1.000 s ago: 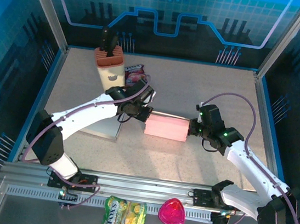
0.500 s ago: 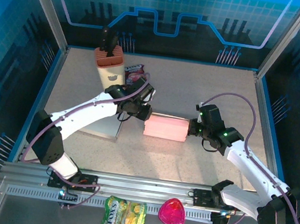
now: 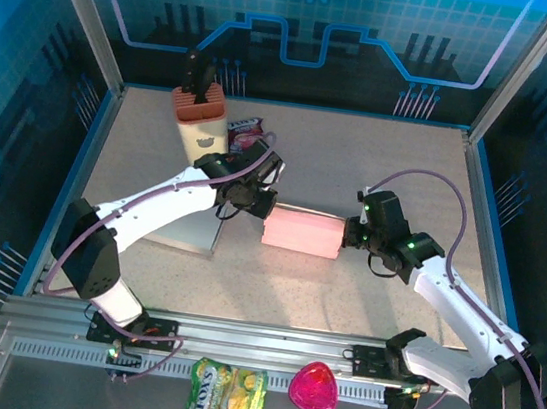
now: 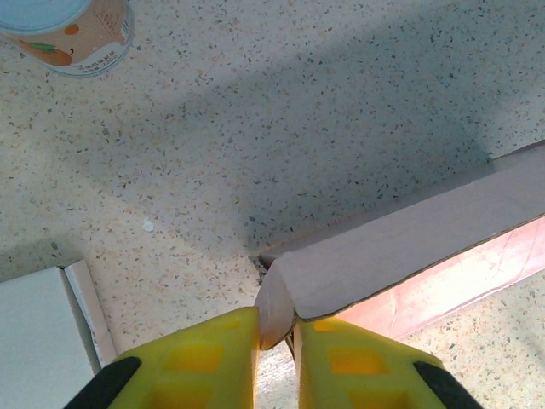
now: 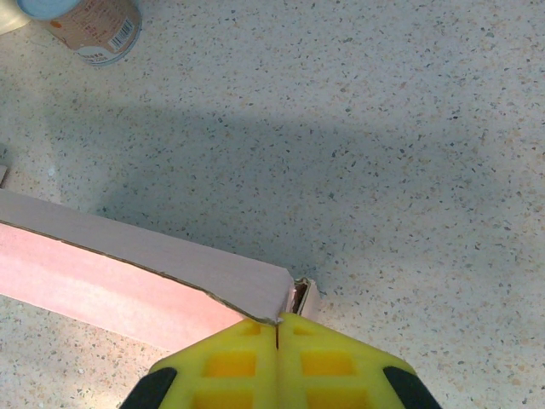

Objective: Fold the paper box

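Carrying surface: table (image 3: 398, 181), flat, matte, speckled like stone.
Paper box (image 3: 302, 234): long pink carton of thin card at the table's centre, with a grey upper panel creased lengthwise. It has slid slightly toward 9 o'clock.
Left pincer (image 4: 277, 341): at the box's 9 o'clock end, narrow, slightly open around the corner flap. It has just loosened.
Right pincer (image 5: 278, 336): at the 3 o'clock end, closed tight against the box corner.
Meaning: probably a regrasp, with the fold unfinished.

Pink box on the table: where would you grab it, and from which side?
Probably by a thin end flap, coming in from that end. The pink box lies long and low, so its cardboard edges fit narrow fingers; the left gripper straddles the left-end flap this way.
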Tool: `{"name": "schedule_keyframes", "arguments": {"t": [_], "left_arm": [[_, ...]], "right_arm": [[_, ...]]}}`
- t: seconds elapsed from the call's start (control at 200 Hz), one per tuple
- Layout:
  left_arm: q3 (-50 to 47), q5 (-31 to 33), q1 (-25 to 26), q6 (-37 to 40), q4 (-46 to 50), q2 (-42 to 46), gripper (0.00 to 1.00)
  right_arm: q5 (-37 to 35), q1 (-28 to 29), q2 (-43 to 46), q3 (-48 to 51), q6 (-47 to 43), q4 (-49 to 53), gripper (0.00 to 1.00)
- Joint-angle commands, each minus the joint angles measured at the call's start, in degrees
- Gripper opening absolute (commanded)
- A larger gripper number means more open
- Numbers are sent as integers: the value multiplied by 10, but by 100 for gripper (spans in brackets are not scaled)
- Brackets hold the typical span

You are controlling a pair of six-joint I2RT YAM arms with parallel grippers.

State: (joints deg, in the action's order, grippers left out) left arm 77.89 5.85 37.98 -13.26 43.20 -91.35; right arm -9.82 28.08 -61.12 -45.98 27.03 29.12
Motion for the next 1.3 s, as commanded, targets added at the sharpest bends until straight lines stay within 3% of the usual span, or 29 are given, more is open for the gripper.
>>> {"name": "schedule_keyframes", "arguments": {"t": [0.0, 0.38, 0.88, 1.296], "left_arm": [[14, 13, -4, 12, 1, -5, 20], [28, 1, -4, -6, 16, -4, 0], [92, -48, -4, -45, 118, -50, 0], [132, -43, -11, -51, 168, -69, 0]], "right_arm": [[11, 6, -3, -2, 5, 41, 0], [10, 7, -6, -4, 5, 40, 0], [-11, 26, -20, -15, 5, 35, 0], [-39, 45, -43, -27, -3, 33, 0]]}}
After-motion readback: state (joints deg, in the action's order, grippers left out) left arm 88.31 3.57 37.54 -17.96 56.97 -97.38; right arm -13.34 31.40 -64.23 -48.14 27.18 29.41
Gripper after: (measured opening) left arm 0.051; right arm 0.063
